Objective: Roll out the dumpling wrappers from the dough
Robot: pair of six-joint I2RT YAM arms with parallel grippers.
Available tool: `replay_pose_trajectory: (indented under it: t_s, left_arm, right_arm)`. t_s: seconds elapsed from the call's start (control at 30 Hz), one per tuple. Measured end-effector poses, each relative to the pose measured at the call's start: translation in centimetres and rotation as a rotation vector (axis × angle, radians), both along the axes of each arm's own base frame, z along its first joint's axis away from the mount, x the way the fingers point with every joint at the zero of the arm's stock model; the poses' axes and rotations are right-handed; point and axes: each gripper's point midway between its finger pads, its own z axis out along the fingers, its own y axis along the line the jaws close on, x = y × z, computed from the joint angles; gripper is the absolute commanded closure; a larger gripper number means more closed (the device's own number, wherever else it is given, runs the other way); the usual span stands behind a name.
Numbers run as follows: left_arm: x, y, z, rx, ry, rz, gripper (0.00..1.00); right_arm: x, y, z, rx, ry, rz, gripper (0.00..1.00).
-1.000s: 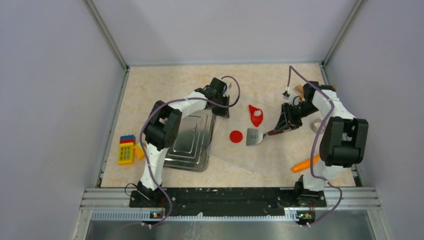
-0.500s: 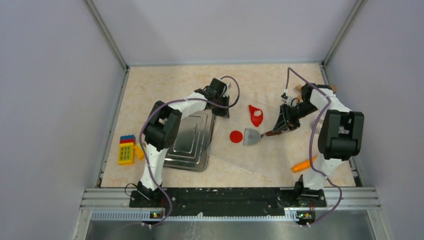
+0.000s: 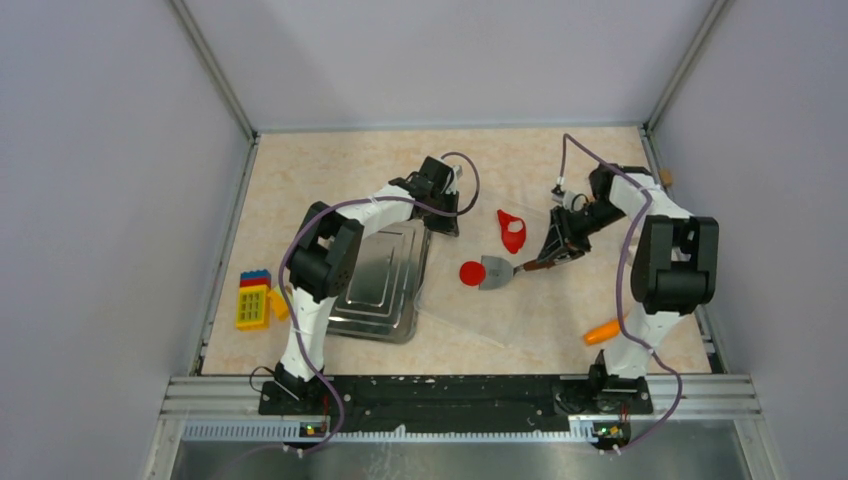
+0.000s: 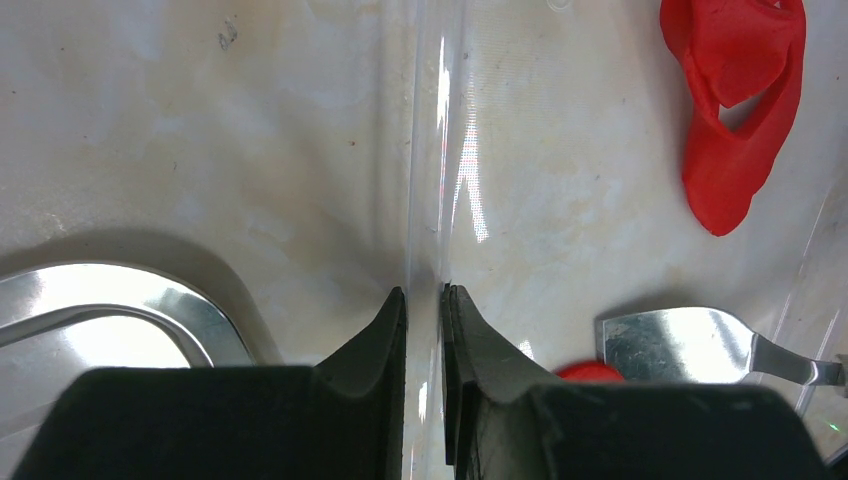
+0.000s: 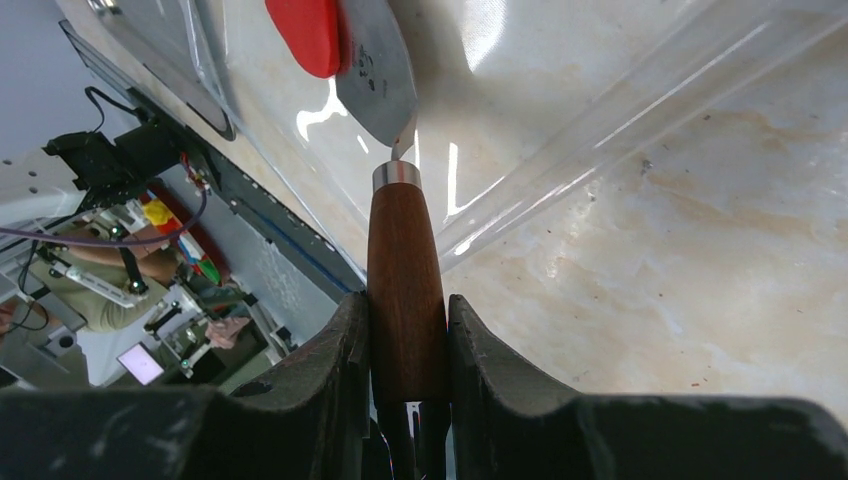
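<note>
— Gripping anything, the right gripper?
— Yes, it clamps the wooden handle of the spatula. The blade touches the round dumpling wrapper, mid-table on the clear sheet.
— The dough?
— Just beyond the blade, holed.
— The left gripper?
— It pinches the sheet's far-left edge.

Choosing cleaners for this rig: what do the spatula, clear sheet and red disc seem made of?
Spatula: the blade looks like brushed steel, grey with dull reflections; the handle looks like varnished wood, brown and smooth. Sheet: probably thin glossy plastic, see-through with bright glare lines. Disc: seemingly soft clay, matte, evenly red.
</note>
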Motion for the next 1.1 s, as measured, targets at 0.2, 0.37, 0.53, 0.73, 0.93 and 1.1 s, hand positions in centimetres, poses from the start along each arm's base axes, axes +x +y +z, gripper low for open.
replay_pose_trajectory:
  t_s: [0.2, 0.37, 0.53, 0.73, 0.93, 1.1]
  left_arm:
    - [0.0, 0.0, 0.0, 0.000, 0.000, -0.001, 1.00]
    - [0.0, 0.0, 0.0, 0.000, 0.000, -0.001, 1.00]
    - [0.0, 0.0, 0.0, 0.000, -0.001, -0.004, 1.00]
    - [-0.1, -0.2, 0.1, -0.007, 0.002, -0.014, 1.00]
    - [-0.6, -0.6, 0.2, -0.030, 0.018, -0.036, 1.00]
    - [-0.9, -0.8, 0.3, -0.038, 0.023, -0.050, 0.79]
  right_arm:
    - [0.0, 1.0, -0.2, 0.007, 0.005, 0.024, 1.00]
    - [0.5, 1.6, 0.1, 0.010, -0.009, 0.041, 1.00]
    - [1.1, 2.0, 0.6, 0.034, -0.038, 0.050, 1.00]
    - [1.4, 2.4, 0.5, 0.066, -0.060, 0.050, 1.00]
    - [1.6, 2.8, 0.0, 0.116, -0.079, 0.086, 1.00]
    - [1.7, 3.2, -0.3, 0.158, -0.084, 0.113, 1.00]
